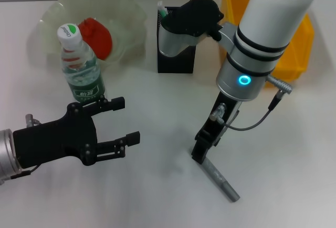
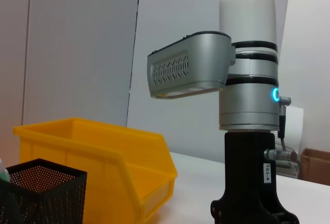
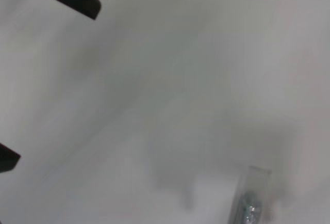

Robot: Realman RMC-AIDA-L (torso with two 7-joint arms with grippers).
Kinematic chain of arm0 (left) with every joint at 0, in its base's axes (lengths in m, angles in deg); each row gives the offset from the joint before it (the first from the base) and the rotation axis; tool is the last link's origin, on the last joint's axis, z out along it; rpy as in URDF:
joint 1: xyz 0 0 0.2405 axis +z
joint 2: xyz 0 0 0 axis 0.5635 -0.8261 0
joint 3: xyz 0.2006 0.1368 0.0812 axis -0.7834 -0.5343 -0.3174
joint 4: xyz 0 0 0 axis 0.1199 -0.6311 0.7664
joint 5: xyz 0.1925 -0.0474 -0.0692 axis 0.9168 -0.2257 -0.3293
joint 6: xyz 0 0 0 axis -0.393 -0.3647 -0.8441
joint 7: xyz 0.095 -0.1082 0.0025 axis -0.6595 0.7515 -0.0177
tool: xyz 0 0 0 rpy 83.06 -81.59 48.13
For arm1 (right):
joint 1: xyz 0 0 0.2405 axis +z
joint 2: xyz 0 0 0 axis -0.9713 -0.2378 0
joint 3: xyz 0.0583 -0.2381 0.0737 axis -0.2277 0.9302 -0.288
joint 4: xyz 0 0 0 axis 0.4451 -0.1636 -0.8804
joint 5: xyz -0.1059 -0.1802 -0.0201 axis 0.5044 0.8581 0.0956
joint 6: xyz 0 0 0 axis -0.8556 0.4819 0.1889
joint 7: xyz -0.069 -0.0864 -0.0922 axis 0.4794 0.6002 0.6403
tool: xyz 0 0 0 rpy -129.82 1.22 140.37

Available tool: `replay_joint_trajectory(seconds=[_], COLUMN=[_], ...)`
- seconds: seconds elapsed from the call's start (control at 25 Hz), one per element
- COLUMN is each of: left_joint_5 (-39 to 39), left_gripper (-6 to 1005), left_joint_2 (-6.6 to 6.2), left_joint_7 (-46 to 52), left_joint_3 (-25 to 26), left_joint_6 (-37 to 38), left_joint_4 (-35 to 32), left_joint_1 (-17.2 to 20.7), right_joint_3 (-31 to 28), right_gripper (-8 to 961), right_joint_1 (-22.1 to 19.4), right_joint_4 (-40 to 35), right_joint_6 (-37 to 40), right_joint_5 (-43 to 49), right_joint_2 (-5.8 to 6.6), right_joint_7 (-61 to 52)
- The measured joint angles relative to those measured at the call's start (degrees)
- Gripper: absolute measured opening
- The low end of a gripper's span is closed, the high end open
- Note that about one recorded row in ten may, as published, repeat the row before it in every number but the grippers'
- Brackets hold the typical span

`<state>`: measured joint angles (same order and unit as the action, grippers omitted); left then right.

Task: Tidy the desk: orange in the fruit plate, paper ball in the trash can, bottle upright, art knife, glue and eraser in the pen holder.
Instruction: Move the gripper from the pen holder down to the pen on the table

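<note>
Your right end effector (image 1: 201, 154) points down at the bench (image 1: 157, 196), its black tip at the upper end of the glue (image 1: 219, 178), which lies flat on the surface and angles away toward the near edge; whether the fingers are clamped on the stick or merely touching it you cannot tell from the head view. In the right wrist view, only a clear, blurred end of the glue (image 3: 249, 198) shows above pale bench. Your left end effector (image 1: 116, 123) hovers low over the near left of the bench with its two fingers spread apart and nothing between them, the upper finger close to the base of the bottle (image 1: 80, 65). The bottle stands upright, white cap on top, just in front of the fruit plate (image 1: 128, 15), and the orange (image 1: 97, 38) sits inside that plate. Behind the right arm, the pen holder (image 1: 176, 60) stands at the back of the bench with the mint-green art knife (image 1: 163, 12) poking from its corner. The trash can (image 1: 296, 49) stands to the right of the pen holder.
</note>
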<state>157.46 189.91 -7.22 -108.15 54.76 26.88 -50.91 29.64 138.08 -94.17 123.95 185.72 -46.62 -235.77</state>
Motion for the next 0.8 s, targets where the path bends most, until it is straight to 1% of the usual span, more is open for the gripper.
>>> replay_joint_trajectory(seconds=[0.4,0.8], left_joint_5=[0.0,0.0], left_gripper=[819,819], left_joint_2=[0.07,0.05], left_joint_7=[0.0,0.0], left_joint_3=[0.0,0.0], left_joint_6=[0.0,-0.1], left_joint_4=[0.0,0.1], left_joint_1=[-0.1,-0.1], right_joint_3=[3.1,4.0], right_gripper=[491,478], right_joint_1=[-0.1,-0.3], right_joint_4=[2.2,2.5], right_joint_6=[-2.6,-3.2], right_joint_5=[-2.1,-2.5], right_joint_2=[0.00,0.00], right_joint_7=[0.2,0.5])
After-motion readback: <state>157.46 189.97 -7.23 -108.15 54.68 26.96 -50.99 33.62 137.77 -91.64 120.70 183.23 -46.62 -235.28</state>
